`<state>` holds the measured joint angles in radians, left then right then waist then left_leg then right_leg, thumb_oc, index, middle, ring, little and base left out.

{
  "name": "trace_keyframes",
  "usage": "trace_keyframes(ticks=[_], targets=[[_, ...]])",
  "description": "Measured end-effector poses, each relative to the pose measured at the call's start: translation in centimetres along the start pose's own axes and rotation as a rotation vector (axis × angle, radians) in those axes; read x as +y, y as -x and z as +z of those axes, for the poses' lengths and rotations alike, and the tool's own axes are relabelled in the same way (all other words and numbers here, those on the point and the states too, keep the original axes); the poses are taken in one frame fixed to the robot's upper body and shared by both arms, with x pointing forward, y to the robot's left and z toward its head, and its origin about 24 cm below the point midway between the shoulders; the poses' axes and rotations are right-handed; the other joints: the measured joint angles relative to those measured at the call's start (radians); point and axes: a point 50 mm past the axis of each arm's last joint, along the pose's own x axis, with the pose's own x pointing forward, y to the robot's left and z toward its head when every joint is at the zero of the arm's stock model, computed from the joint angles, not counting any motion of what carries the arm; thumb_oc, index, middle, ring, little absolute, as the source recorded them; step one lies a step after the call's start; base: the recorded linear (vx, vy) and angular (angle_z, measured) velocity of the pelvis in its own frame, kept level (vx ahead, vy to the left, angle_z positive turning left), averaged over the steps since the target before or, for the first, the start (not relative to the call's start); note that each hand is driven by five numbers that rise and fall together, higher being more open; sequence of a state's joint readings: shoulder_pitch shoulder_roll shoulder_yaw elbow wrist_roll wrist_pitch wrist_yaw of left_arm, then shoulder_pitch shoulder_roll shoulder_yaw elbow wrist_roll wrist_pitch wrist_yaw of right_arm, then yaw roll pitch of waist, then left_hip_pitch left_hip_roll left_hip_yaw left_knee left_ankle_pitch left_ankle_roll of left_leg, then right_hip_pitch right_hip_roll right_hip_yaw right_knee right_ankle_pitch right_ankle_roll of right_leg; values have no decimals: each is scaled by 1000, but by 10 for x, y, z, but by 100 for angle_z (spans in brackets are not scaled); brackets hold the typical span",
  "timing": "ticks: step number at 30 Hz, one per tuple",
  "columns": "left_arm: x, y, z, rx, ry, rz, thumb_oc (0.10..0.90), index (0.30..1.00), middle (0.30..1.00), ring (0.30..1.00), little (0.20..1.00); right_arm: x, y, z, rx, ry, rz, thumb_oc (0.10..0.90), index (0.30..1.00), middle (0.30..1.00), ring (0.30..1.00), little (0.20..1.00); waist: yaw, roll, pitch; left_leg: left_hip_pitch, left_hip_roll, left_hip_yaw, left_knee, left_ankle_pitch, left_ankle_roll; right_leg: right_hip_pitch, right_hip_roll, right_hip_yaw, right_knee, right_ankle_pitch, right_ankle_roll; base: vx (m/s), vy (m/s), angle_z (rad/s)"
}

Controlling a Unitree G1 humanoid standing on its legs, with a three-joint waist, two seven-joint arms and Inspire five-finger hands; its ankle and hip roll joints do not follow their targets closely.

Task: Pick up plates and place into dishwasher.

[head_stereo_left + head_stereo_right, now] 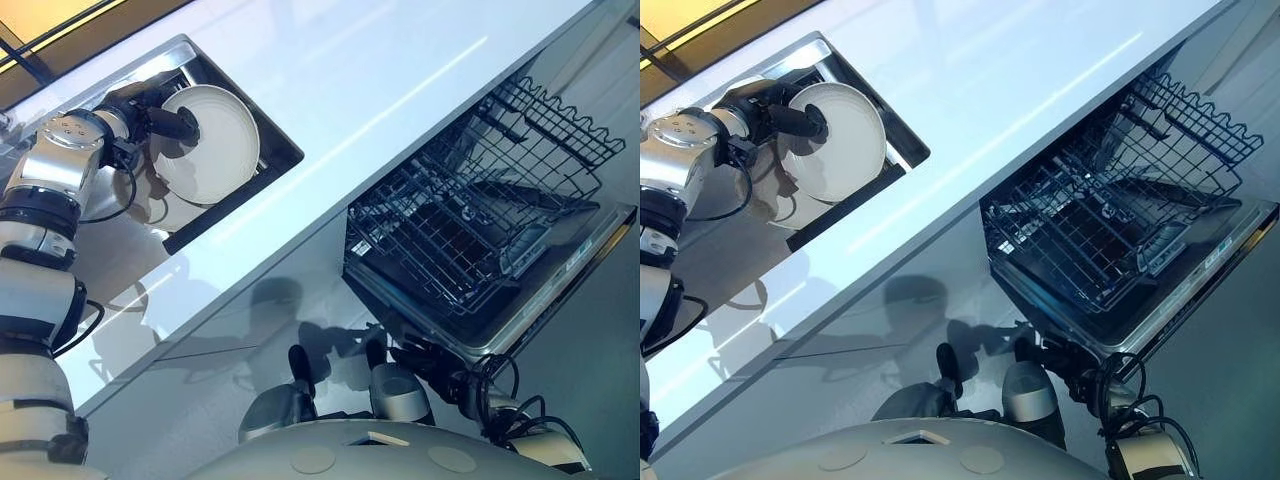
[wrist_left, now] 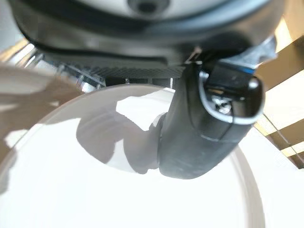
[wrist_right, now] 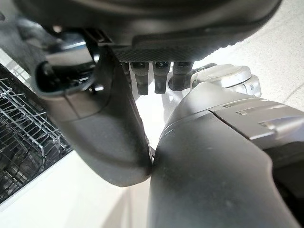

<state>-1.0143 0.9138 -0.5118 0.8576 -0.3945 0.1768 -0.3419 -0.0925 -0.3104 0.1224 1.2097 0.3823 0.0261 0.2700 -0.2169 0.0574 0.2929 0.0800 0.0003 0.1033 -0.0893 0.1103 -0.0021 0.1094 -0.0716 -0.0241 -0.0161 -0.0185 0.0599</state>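
Over the sink (image 1: 262,120), the left hand (image 1: 150,108) grasps a white plate (image 1: 218,142): its dark thumb (image 2: 199,137) lies pressed across the plate's upper face near the rim, while the fingers pass behind the plate and are hidden by it. The plate is lifted and tilted, its face turned up toward the head camera and its far edge reaching away from the palm over the dark basin. Just under the hand, lower in the basin, sits a pale rounded shape; I cannot tell what it is. Beyond the plate, on the side away from the left wrist, the pale countertop (image 1: 380,70) runs in a long strip. Well apart from the left hand, across that countertop and below its front edge, the dishwasher (image 1: 575,262) stands open with its door folded down and a dark wire rack (image 1: 470,215) drawn out over it. The right hand (image 3: 102,126) hangs low, near the rack, which shows just beside its thumb in the right wrist view; its fingers are relaxed and it holds nothing.
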Motion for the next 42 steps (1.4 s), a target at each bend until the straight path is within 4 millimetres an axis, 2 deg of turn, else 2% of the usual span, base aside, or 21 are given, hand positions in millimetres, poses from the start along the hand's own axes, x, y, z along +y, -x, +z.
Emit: trace_keyframes(ticks=[6, 11, 14, 16, 19, 21, 25, 28, 32, 36, 42], targets=[[-3, 0, 10, -73, -9, -29, 100, 300, 300, 300, 200, 0, 0, -2, 14, -1, -2, 800, 900, 900, 900, 900, 10, -2, -5, 15, -1, -8, 0, 2, 2, 20, -1, -8, -1, 1, 0, -28, -13, 4], [-2, 1, 14, -116, -15, -8, 100, 300, 300, 300, 200, -2, 1, -8, 43, 8, -10, 800, 900, 900, 900, 900, 18, -3, -41, 15, 1, -10, 0, 2, 1, 21, 1, -9, -2, 1, 0, -34, -19, 1], [2, 2, 19, -171, 24, 55, 100, 300, 300, 300, 200, -4, 3, -13, 42, 14, -14, 800, 900, 900, 900, 900, 22, -7, -72, 15, 1, -14, 0, 2, 1, 23, 1, -12, -2, 0, 0, -60, -36, 3], [5, 6, 27, -242, 83, 117, 100, 300, 300, 300, 200, 0, 4, -5, 3, 90, 25, 800, 900, 900, 900, 900, 28, -12, -83, 15, 1, -16, 0, 4, 1, 24, 2, -14, -2, 0, 0, -92, -43, 4], [5, 16, 31, -361, 148, 203, 100, 300, 300, 300, 200, 20, 10, 9, -77, 154, 188, 800, 900, 900, 900, 900, 23, -24, -94, 15, 4, -17, 0, 7, -1, 23, 6, -13, -1, 2, -2, -100, -39, 0], [4, 20, 29, -402, 148, 246, 100, 300, 300, 300, 200, 44, 15, 14, -123, 92, 362, 800, 900, 900, 900, 900, 21, -35, -106, 15, 11, -16, 0, 10, -4, 22, 12, -11, -1, 4, -5, -111, -55, -4], [5, 24, 28, -438, 27, 352, 100, 300, 300, 300, 200, 93, 36, 30, -201, 27, 746, 800, 900, 900, 900, 900, 22, -41, -112, 12, 21, -16, -4, 14, -12, 19, 22, -12, -2, 9, -13, -99, -54, 1], [5, 28, 31, -495, -37, 415, 100, 300, 300, 300, 200, 108, 52, 47, -262, -54, 910, 800, 900, 900, 900, 900, 22, -53, -122, 7, 23, -18, -4, 13, -18, 17, 24, -12, -1, 9, -13, -81, -33, 3], [-8, 34, 36, -564, -101, 435, 100, 300, 300, 300, 200, 102, 68, 75, -371, -201, 960, 800, 900, 900, 900, 900, 18, -71, -154, -14, 23, -21, 0, 22, -12, -1, 26, -7, 0, 11, -15, -70, -18, 3], [-24, 40, 37, -610, -162, 417, 100, 300, 300, 300, 200, 85, 76, 95, -472, -271, 887, 800, 900, 900, 900, 900, 11, -82, -163, -13, 22, -17, 0, 22, -12, -1, 27, 13, -1, 10, -15, -77, -3, -2], [-26, 45, 37, -640, -192, 469, 100, 300, 300, 300, 200, 62, 99, 111, -524, -70, 800, 800, 900, 900, 900, 900, -30, -82, -163, -12, 23, -4, -5, 20, -12, -6, 28, 21, -1, 10, -14, -51, 21, -6]])
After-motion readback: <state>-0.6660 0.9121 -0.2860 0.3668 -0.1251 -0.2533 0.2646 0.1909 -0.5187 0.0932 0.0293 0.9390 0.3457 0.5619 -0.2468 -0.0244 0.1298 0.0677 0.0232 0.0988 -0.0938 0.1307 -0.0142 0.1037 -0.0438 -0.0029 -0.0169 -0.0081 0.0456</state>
